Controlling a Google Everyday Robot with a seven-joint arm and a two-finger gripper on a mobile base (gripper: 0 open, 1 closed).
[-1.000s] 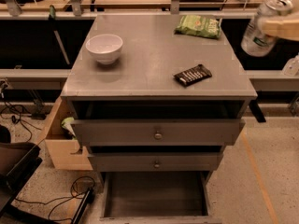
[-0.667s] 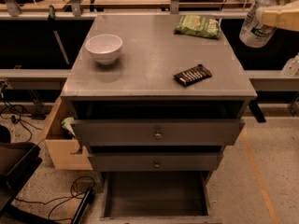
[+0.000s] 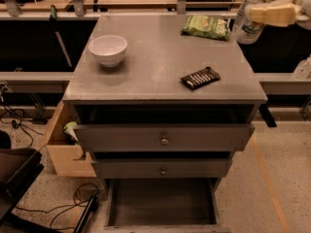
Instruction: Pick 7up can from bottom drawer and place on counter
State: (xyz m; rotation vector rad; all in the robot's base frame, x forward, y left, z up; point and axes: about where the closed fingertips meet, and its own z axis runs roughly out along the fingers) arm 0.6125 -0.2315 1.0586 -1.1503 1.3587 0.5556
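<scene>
gripper (image 3: 265, 14): upper right, pinched on the 7up can (image 3: 247, 29), which tilts in its grasp
counter (image 3: 160, 67): below-left of it, seemingly just beside
bottom drawer (image 3: 160, 203): open, far below-left

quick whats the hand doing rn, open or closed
hand: shut on the 7up can, in the air off the counter's far right corner

Counter (image 3: 160, 67) carries bowl (image 3: 108, 49), snack bag (image 3: 205, 26), wrapper (image 3: 200, 77); gripper (image 3: 256, 12) clasps 7up can (image 3: 247, 29) off right corner.
</scene>
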